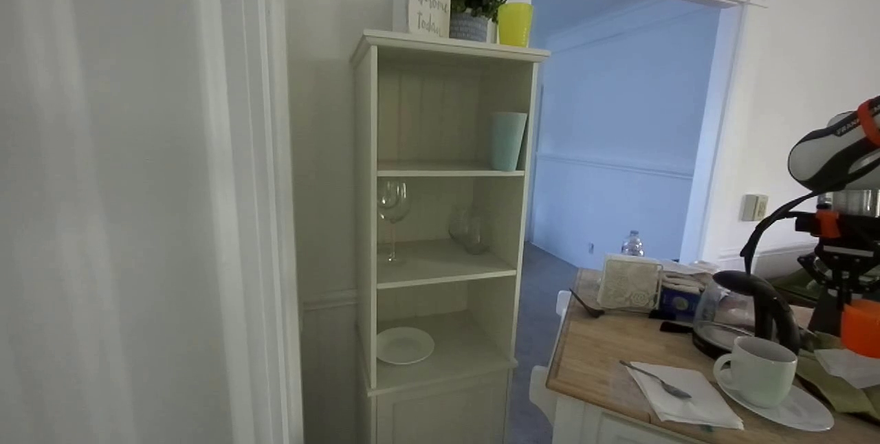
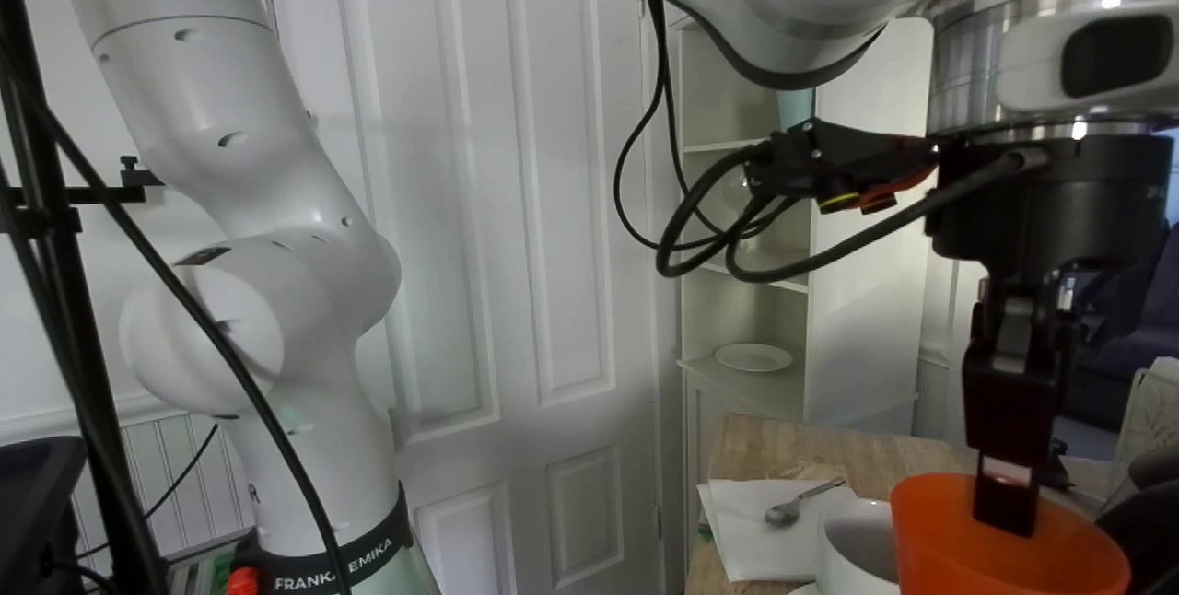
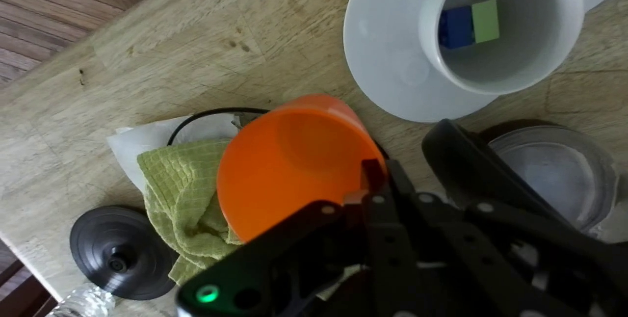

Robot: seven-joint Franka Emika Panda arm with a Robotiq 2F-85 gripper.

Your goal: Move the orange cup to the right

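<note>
White wall [image 1: 811,100], wooden bench [image 3: 196,52], and my claw [image 3: 386,172] has the orange cup [image 3: 289,174] pinched by its rim!
My wrist view puts it in from the bench's edges, partly hiding the green cloth [image 3: 184,197]; a spoon [image 1: 676,391] lies on a napkin [image 1: 694,414] near a bench corner.

Can make out "be awesome today" in grey, handwritten-style letters on the white sign [image 1: 430,1] atop the cabinet [image 1: 440,258], and a blurred "FRANK" on the arm [image 1: 828,155], in an exterior view. Can read "FRANKA EMIKA", white and partly covered, on the black band [image 2: 299,567] around the robot base [image 2: 355,448]. Cannot decipher the small print on the blue box [image 1: 679,302].
</note>
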